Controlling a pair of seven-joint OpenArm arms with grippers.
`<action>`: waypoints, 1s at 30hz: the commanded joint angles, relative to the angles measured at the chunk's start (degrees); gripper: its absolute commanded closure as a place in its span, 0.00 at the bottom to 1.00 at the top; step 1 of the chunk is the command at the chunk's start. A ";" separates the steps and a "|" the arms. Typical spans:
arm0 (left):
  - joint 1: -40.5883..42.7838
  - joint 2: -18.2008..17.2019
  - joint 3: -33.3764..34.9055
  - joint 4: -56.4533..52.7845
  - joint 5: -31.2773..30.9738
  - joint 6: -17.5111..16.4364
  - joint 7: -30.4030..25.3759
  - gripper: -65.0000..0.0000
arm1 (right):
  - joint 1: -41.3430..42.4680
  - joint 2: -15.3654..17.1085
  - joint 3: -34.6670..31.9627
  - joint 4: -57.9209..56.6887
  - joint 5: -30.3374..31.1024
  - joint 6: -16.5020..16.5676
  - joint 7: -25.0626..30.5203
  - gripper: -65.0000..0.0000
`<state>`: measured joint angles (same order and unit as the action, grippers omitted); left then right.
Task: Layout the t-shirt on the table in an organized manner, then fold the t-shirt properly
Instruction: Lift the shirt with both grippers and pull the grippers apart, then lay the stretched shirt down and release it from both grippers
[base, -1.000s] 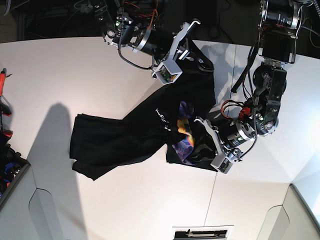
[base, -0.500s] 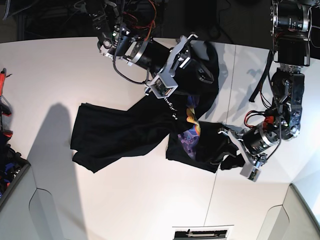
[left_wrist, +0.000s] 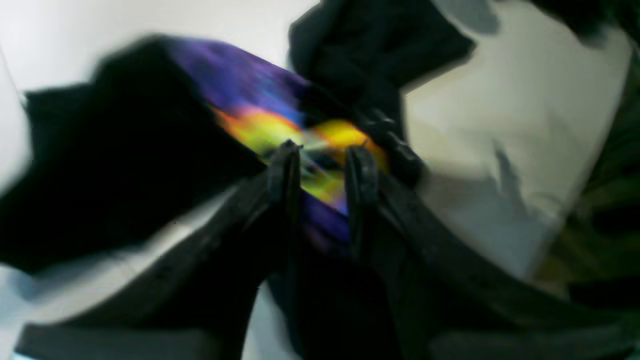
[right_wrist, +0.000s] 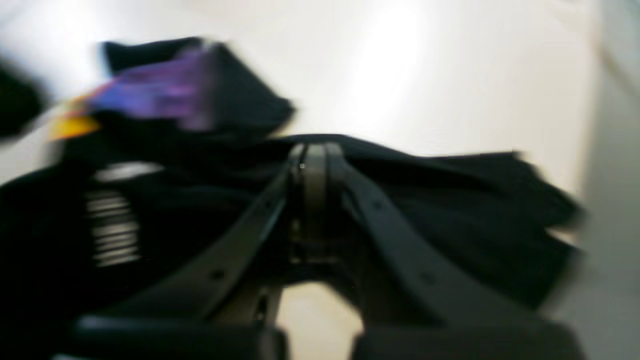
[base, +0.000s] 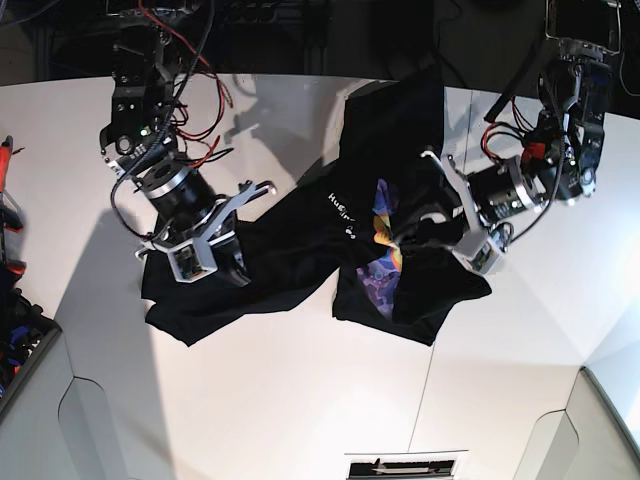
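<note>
T-shirt crumpled on table | right hand closed | left hand parted

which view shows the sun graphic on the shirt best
The left wrist view: the graphic fills the frame's middle right at the left gripper, though blurred. The base view shows it sharper but small and creased among folds of the t-shirt. The right wrist view catches only a smeared purple-orange strip.
</note>
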<state>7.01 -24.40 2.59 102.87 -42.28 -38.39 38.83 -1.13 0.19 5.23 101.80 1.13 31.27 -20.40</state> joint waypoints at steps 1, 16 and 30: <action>1.20 -0.07 -0.26 1.86 -0.94 -1.44 -1.29 0.76 | 1.68 0.13 1.79 -0.61 0.66 -0.20 1.29 1.00; 9.46 2.45 -0.57 -8.39 4.90 -1.61 -1.36 0.76 | 8.70 8.11 6.45 -30.29 2.78 -0.22 5.42 1.00; 9.03 -3.87 -7.43 -15.67 1.81 -1.61 -3.93 0.76 | 9.49 15.37 18.58 -30.25 10.01 -0.42 4.96 1.00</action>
<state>16.19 -27.33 -4.43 86.94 -41.54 -41.01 33.71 7.31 14.74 23.51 70.81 10.63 30.65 -16.67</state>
